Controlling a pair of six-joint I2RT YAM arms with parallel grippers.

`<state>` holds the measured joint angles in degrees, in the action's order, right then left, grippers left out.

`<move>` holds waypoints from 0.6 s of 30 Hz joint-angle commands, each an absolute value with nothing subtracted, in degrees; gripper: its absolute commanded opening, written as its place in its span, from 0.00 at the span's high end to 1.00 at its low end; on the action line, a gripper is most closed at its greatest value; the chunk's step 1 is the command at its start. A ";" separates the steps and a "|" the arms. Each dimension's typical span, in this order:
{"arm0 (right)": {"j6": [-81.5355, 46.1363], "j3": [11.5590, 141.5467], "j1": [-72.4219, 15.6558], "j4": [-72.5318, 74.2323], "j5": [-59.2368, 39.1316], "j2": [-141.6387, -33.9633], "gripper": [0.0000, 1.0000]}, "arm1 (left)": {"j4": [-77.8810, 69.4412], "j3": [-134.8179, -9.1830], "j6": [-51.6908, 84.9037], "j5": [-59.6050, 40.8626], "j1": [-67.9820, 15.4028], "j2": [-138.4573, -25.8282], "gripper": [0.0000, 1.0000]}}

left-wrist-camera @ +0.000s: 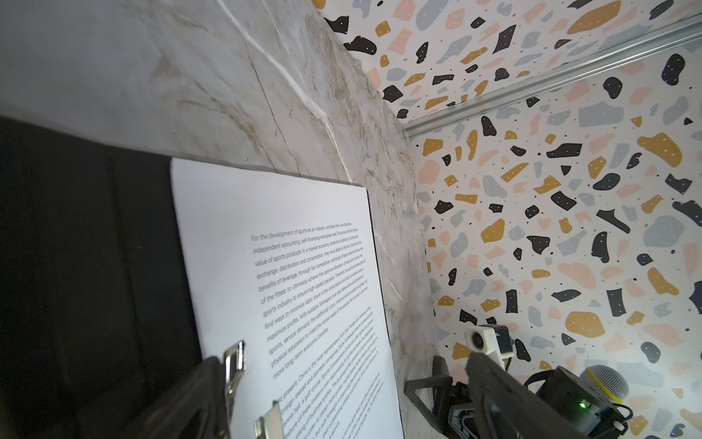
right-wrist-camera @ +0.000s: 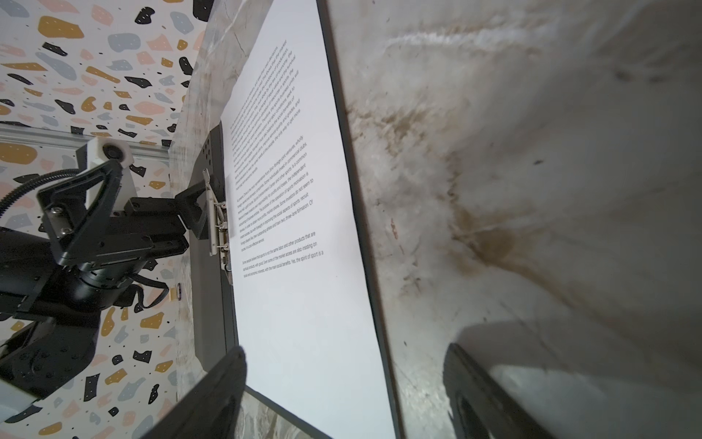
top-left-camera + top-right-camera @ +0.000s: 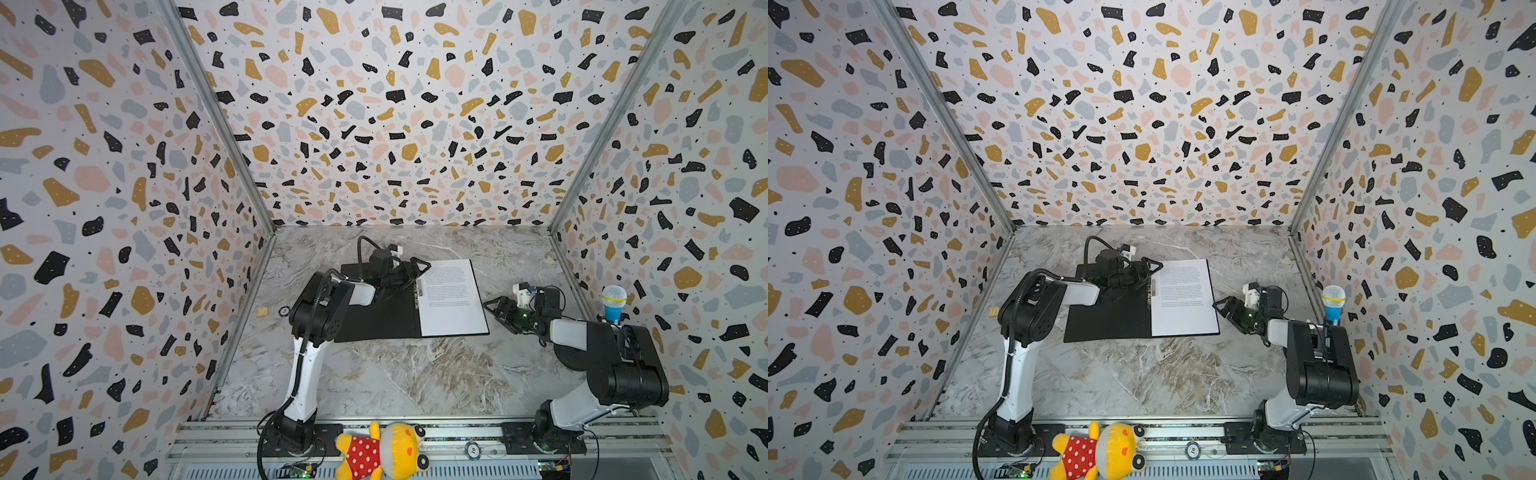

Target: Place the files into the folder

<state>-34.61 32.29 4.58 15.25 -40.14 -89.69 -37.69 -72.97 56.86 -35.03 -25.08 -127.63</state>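
Wide open, the left pincer (image 3: 417, 272) sits at the open folder (image 3: 374, 316)'s metal clip (image 2: 214, 216); the printed sheet (image 3: 453, 303) lies inside the folder just beyond it, and the right pincer (image 3: 496, 316), also open, is just off the sheet's far edge.

The folder (image 3: 386, 320) shows black; its sheet (image 3: 453, 316) is white with dark print. The worktop (image 3: 395, 374) is grey-brown marble, the walls (image 3: 104, 208) multicoloured terrazzo.

The printed sheet (image 1: 288, 266), lying on the 3 o'clock half of the folder (image 3: 382, 320) in both top views, begins "For the development of sports as an industry", then "independent accounting, self-financing enterprise road". In the right wrist view its last paragraph opens "Some people believe that sports is not the same labour and other products" — the remaining lines are too small to read surely.
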 commanded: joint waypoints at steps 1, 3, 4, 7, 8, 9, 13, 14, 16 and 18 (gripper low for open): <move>-34.45 31.14 4.82 13.84 -40.17 -90.21 0.18 | -43.44 -71.43 58.51 -36.37 -25.53 -124.37 0.00; -34.45 31.04 4.79 13.93 -40.17 -90.26 0.18 | -44.18 -70.55 58.85 -36.18 -25.59 -123.44 0.00; -34.50 30.94 4.79 14.03 -40.12 -90.33 0.18 | -44.92 -69.92 59.30 -36.12 -25.71 -122.82 0.00; -34.67 30.77 4.83 14.23 -40.17 -90.35 0.18 | -48.35 -67.86 61.18 -35.99 -26.18 -121.54 0.00; -34.72 30.76 4.75 14.26 -40.24 -90.37 0.17 | -48.79 -67.42 61.41 -35.95 -26.43 -121.23 0.00; -34.72 30.76 4.69 14.32 -40.23 -90.29 0.18 | -49.10 -66.99 61.46 -36.04 -26.75 -120.86 0.00; -34.72 31.01 4.52 13.82 -39.90 -89.59 0.18 | -49.61 -65.21 60.86 -35.97 -27.51 -119.10 0.00; -34.72 31.20 4.48 13.69 -39.82 -89.50 0.18 | -49.44 -64.85 60.58 -36.04 -27.51 -118.77 0.00; -34.83 31.78 3.84 13.13 -39.52 -89.13 0.18 | -49.03 -64.06 59.96 -35.97 -27.38 -117.94 0.00; -34.97 32.70 2.65 12.41 -38.35 -88.38 0.19 | -48.84 -63.26 59.64 -35.81 -27.03 -117.21 0.00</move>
<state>-34.65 31.81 4.14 16.08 -40.01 -89.60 -45.93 -64.42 60.71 -35.24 -27.44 -119.22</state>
